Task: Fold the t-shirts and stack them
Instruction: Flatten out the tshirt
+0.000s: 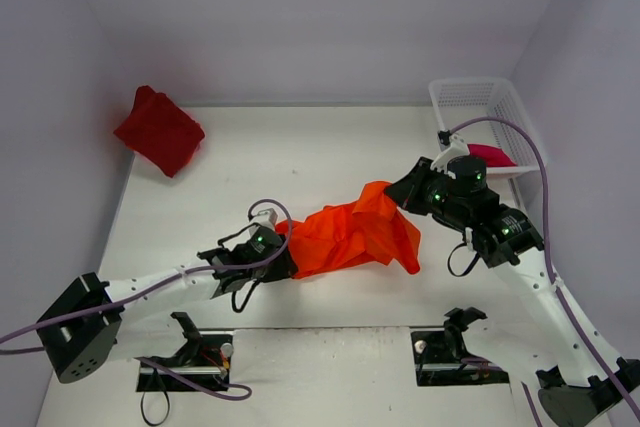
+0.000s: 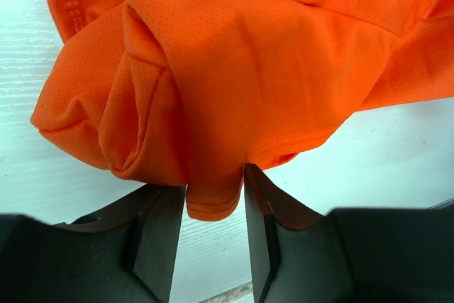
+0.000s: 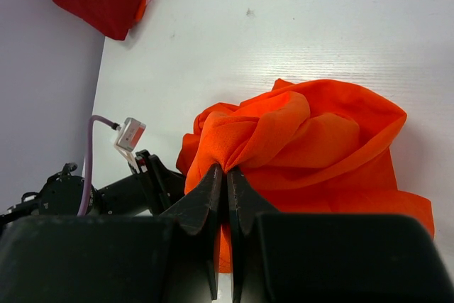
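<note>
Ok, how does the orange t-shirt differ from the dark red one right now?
The orange t-shirt lies crumpled mid-table; the dark red t-shirt is a compact bundle at the far left corner. The left tool and right tool both pinch the orange one; nothing touches the dark red one. Both rest on the table.

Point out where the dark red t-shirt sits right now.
In the top view the dark red t-shirt lies folded at the far left corner of the table, well apart from the orange t-shirt mid-table.
</note>
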Tool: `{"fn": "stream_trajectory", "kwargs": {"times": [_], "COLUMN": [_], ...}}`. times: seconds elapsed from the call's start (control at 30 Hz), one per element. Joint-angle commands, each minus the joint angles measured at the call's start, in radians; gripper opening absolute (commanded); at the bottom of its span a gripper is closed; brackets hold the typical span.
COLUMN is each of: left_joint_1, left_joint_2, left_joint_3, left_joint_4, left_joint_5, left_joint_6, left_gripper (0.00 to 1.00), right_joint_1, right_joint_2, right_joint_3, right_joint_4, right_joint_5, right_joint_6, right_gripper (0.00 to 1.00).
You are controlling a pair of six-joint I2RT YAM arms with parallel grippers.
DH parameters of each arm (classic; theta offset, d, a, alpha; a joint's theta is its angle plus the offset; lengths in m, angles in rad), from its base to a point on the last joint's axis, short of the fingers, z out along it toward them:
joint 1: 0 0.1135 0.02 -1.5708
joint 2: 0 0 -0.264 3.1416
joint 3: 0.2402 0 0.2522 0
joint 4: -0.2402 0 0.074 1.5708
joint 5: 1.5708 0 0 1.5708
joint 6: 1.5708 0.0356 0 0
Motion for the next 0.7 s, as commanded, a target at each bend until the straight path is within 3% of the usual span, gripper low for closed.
{"fn": "stream_trajectory", "kwargs": {"times": [0.0,0.13,0.57,0.63,0.67], "left_joint_1": [-0.010,-0.011,-0.011,-0.011,-0.011], "left_joint_2": [0.006,0.009,0.009,-0.004,-0.007], "left_joint_3": [0.064,0.068,0.073,0.079,0.079], "left_joint_4": [0.063,0.063,0.054,0.040,0.037], "left_joint_5": [-0.002,-0.002,0.008,0.005,0.005], "left_joint_6": [0.004,0.006,0.009,0.014,0.014], "left_gripper": [0.33,0.24,0.19,0.08,0.08], "right_joint_1": [0.002,0.001,0.001,0.001,0.001], "right_joint_2": [0.009,0.018,0.013,0.012,0.012], "right_joint_3": [0.012,0.015,-0.003,-0.007,-0.008], "right_joint_4": [0.067,0.067,0.067,0.067,0.067], "right_joint_5": [0.014,0.015,0.018,0.018,0.018], "right_joint_6": [-0.004,-0.007,-0.008,-0.007,-0.007], "right_gripper": [0.00,0.00,0.00,0.00,0.00]}}
